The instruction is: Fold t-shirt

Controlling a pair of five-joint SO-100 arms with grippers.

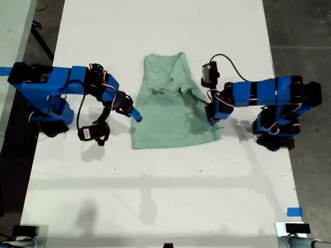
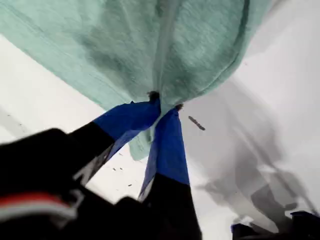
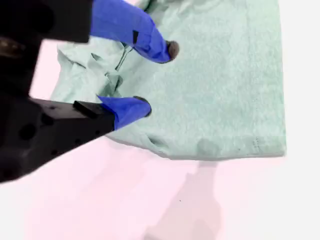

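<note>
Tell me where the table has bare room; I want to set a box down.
Free: the table below the t-shirt in the exterior view, and the strip above its collar. Crowded: both flanks, where my first gripper and my second gripper work.

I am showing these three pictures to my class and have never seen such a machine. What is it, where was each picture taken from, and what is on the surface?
These are two small blue robot arms on a white table. The exterior view looks down from above. Between the arms lies a pale green t-shirt, partly folded and wrinkled.

The other two pictures come from small cameras, one on each arm, looking along its fingers. The first wrist view belongs to the arm on the exterior view's right: my first gripper is pinched shut on a fold of the shirt. The second wrist view belongs to the arm on the exterior view's left: my second gripper is open over the shirt near its edge, holding nothing.
</note>
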